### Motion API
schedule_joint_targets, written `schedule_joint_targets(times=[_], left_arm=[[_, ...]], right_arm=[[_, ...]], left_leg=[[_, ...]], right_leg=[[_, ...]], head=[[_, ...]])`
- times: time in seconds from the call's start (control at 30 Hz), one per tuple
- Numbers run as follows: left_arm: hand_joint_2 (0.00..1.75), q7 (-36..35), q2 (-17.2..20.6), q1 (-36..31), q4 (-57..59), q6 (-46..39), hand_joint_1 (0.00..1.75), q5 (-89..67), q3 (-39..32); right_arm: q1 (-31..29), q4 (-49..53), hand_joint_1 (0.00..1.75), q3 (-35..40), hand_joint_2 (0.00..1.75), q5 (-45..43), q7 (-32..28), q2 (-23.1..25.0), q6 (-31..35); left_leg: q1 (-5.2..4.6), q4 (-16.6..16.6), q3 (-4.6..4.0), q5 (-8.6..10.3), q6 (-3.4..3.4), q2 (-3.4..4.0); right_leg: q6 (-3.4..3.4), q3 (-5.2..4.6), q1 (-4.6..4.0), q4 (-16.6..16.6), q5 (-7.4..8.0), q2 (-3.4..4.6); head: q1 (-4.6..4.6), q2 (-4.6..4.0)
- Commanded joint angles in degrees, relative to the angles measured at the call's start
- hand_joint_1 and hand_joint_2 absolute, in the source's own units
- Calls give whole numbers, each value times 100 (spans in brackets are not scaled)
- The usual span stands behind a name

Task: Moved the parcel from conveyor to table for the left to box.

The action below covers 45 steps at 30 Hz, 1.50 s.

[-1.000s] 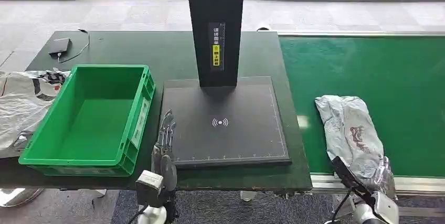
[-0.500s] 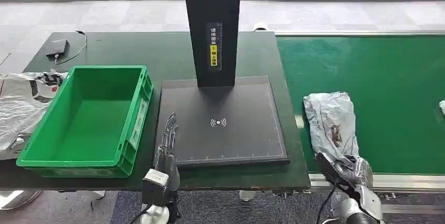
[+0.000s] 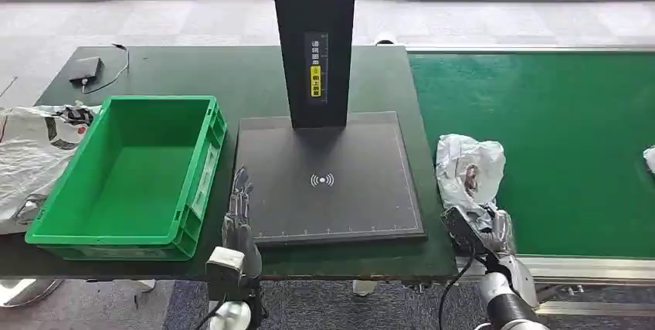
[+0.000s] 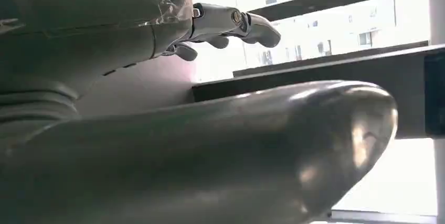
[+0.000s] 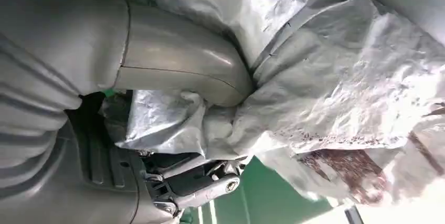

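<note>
Now the right hand [image 3: 483, 229] grips the parcel [image 3: 467, 168], a crumpled grey poly bag, thumb and fingers closed into its near end; parcel sits bunched up at the conveyor [image 3: 556, 113] edge nearest the scanner pad [image 3: 328, 179], just right of the pad; right wrist view shows the thumb [image 5: 178, 59] pressed deep in the wrinkled plastic [image 5: 336, 77]; left hand [image 3: 239, 210] holds nothing, fingers straight and spread slightly, hovering at the pad's left front corner; green crate [image 3: 127, 171] sits on the worktop [image 3: 232, 75] left of the pad, beside that hand; black post [image 3: 313, 36] rises from the pad's back edge.
</note>
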State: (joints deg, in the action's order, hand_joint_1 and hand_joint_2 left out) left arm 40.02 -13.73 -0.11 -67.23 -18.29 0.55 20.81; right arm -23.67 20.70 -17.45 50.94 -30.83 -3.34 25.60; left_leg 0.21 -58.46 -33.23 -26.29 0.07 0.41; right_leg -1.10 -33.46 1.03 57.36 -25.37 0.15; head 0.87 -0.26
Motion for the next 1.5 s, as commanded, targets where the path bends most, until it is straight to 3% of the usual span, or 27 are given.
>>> schedule_joint_targets(times=[0.03, 0.13, 0.17, 0.2, 0.23, 0.33, 0.5, 0.63, 0.7, 0.8, 1.03, 1.17, 1.23, 1.4, 1.47, 1.5], left_arm=[[0, -2, 161, 69, 56, -59, 0, 29, 278], [0, -2, 161, 69, 56, -59, 0, 29, 278], [0, -2, 163, 94, 27, -95, 0, 37, 294], [0, -2, 177, 110, -5, -187, 0, 88, 341], [0, -2, 198, 123, -37, -248, 0, 128, 391], [0, -2, 217, 201, -131, -305, 0, 180, 438], [0, -2, 174, 152, -44, -162, 0, 195, 372], [0, -2, 118, 133, -35, 34, 0, 206, 273], [0, -2, 125, 188, -101, 66, 0, 195, 227], [0, -2, 140, 246, -162, 93, 0, 180, 193], [0, -2, 38, 180, -30, 125, 0, 120, 160], [0, -2, -12, 83, 106, 132, 0, 86, 203], [0, -2, -25, 59, 139, 145, 0, 81, 236], [0, -2, -55, 47, 194, 146, 0, 71, 251], [0, -2, -75, 3, 279, 181, 0, 57, 244], [0, -2, -85, -20, 315, 191, 0, 37, 237]], right_arm=[[-312, 15, 175, -705, 175, -121, -138, 317, 22], [-312, 15, 175, -705, 175, -121, -138, 317, 22], [-259, 148, 175, -885, 175, -475, -571, 368, -3], [101, 1163, 175, -668, 175, -1463, -917, 539, -242], [542, 2062, 175, 46, 175, -2453, -917, 512, -162], [1406, 3739, 175, 944, 175, -3965, -917, 468, -87], [2049, 5110, 175, 1195, 175, -4496, -917, 542, -503], [2297, 5887, 175, 1626, 175, -4351, -917, 545, -338], [2399, 6323, 175, 2326, 175, -4017, -917, 424, 89], [2236, 5736, 175, 3013, 175, -2918, -917, 400, 908], [1034, 3096, 175, 3674, 175, -2469, -917, 867, 624], [290, 1557, 175, 4273, 175, -2555, -917, 1293, 120], [-27, 771, 91, 4501, 175, -2414, -917, 1498, -106], [-112, 382, 82, 4536, 175, -2461, -917, 1687, -392], [-193, 141, 89, 4687, 175, -2323, -831, 1785, -641], [-195, 69, 79, 4761, 175, -2232, -760, 1847, -642]], left_leg=[[2, 5, 0, -1, -2, 2], [-1, 7, -4, -2, -2, 0], [0, 4, -10, -1, -2, -4], [-2, 12, -8, 1, -3, -1], [0, 7, -14, 0, -2, -7], [-3, 7, -19, 1, -3, -29], [-2, 3, -26, -2, 2, -58], [-1, 2, -31, -3, -3, -51], [-7, 1, -34, -3, -3, -49], [1, 2, -31, -7, -2, -30], [7, 14, -10, -1, -3, -6], [6, 6, -18, 7, -4, -26], [11, 16, -13, 10, -8, 1], [10, 14, -17, 19, -15, -33], [7, 13, -20, 22, -17, -40], [11, 6, -24, 20, -16, -50]], right_leg=[[7, -2, -3, -5, 0, 3], [7, -6, 1, -4, 0, 0], [6, -9, 0, -3, 1, -2], [9, -9, 1, -8, 3, 1], [7, -11, -1, -7, 2, -5], [7, -12, 2, -4, -5, -28], [1, -10, 1, -3, -14, -56], [7, -21, 0, 1, -16, -48], [6, -28, 5, 8, -20, -46], [4, -22, -3, -2, -17, -29], [4, -7, -8, -16, -4, -2], [3, -9, -6, -6, -9, -26], [10, -10, -11, -17, 4, 2], [17, -13, -10, -10, -2, -30], [16, -16, -7, -7, -4, -36], [13, -14, -11, -4, -6, -45]], head=[[0, 2], [0, 2], [0, 2], [0, 0], [0, 2], [0, 0], [0, 2], [0, 0], [0, 0], [0, 0], [0, 2], [0, 0], [0, 2], [0, 0], [0, 2], [0, 0]])
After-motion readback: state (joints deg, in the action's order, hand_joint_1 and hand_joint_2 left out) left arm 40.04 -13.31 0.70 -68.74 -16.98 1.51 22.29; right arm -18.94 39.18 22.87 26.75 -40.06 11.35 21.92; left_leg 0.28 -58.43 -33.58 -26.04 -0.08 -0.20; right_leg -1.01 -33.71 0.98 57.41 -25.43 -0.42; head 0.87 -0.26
